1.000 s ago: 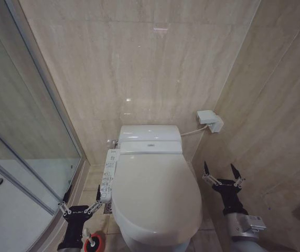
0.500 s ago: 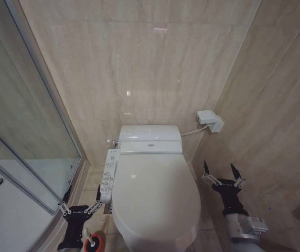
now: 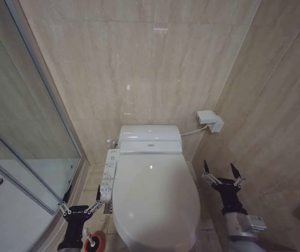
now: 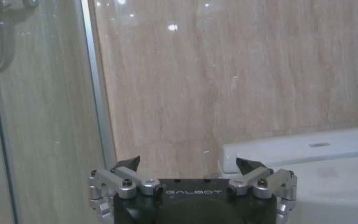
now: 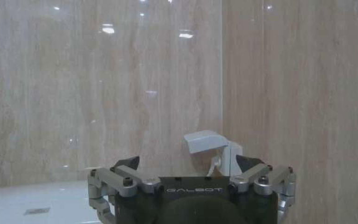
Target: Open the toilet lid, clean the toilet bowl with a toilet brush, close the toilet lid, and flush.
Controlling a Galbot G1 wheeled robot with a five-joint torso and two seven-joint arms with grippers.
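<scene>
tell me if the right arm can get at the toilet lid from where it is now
Probably yes. The right gripper hangs open beside the closed toilet lid, on its right, with nothing between them. The side wall is close behind that arm, so room to swing looks tight.

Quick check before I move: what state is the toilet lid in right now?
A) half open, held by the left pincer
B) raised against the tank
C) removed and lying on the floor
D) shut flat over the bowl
D: the toilet lid lies flat and shut, with the left pincer and right pincer both open and clear of it.
</scene>
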